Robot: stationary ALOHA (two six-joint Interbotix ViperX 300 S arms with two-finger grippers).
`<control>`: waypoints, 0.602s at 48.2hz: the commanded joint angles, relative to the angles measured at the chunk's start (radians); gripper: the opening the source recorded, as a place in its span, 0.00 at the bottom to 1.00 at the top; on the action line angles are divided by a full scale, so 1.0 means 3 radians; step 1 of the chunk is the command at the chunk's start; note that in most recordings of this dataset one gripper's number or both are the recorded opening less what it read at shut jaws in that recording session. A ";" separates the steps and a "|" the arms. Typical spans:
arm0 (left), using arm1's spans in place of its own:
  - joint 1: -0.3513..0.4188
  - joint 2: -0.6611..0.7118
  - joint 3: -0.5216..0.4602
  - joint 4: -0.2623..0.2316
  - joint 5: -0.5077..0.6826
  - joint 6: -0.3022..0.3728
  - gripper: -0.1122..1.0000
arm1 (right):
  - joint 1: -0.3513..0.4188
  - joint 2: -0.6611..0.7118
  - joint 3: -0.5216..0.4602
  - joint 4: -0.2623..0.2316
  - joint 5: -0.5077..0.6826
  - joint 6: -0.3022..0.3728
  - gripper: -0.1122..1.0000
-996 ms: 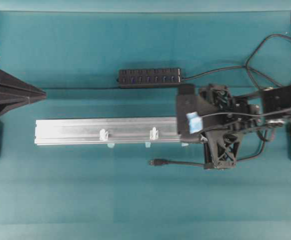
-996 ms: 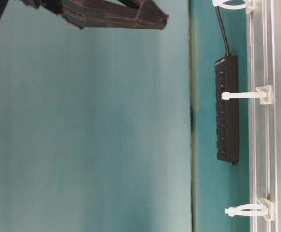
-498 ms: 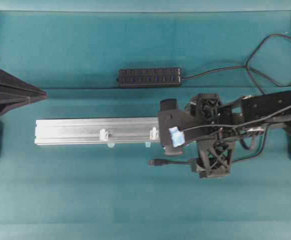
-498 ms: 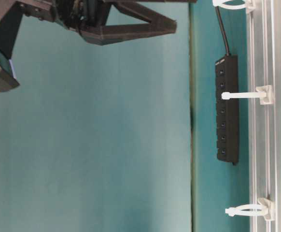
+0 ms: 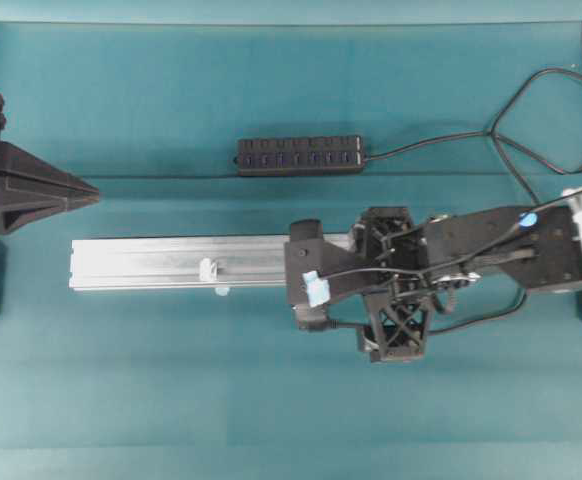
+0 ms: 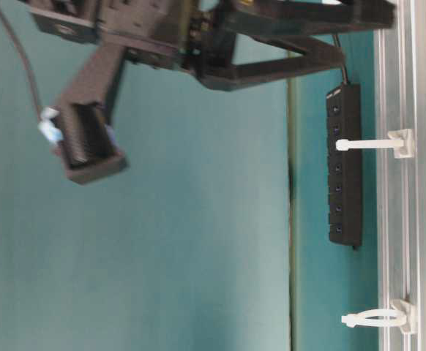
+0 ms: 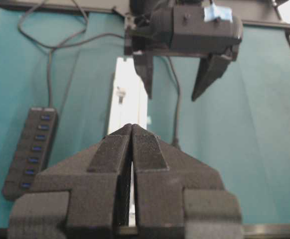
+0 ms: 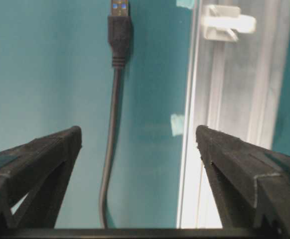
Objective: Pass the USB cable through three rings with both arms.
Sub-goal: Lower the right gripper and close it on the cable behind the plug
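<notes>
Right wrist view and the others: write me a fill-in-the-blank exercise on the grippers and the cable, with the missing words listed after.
1. The right gripper has its jaws ____.
2. The left gripper has its jaws ____.
3. Between the right gripper's fingers lies the USB cable, resting on the ____ cloth.
4. In the right wrist view, the aluminium rail lies to the ____ of the cable.

Missing words: open; shut; teal; right

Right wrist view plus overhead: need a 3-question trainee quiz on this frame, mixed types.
1. True or false: the right end effector is open.
2. The black USB cable with silver-tipped plug lies: A) on the long silver aluminium rail, B) on the teal cloth beside it, C) in the left end effector.
3. Fill in: the left end effector is ____.

Key: 1 true; 2 B; 3 shut.
</notes>
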 commanded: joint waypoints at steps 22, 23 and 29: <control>-0.0005 -0.0010 0.0020 0.0005 -0.0015 0.0000 0.12 | 0.0066 0.0332 -0.0010 -0.0005 -0.0317 0.0527 0.77; -0.0005 -0.0010 0.0026 0.0005 -0.0015 -0.0005 0.12 | 0.0066 0.0348 -0.0010 -0.0005 -0.0322 0.0527 0.77; -0.0010 -0.0010 0.0046 0.0005 -0.0015 -0.0005 0.12 | 0.0102 0.0424 -0.0005 -0.0005 -0.0343 0.0532 0.74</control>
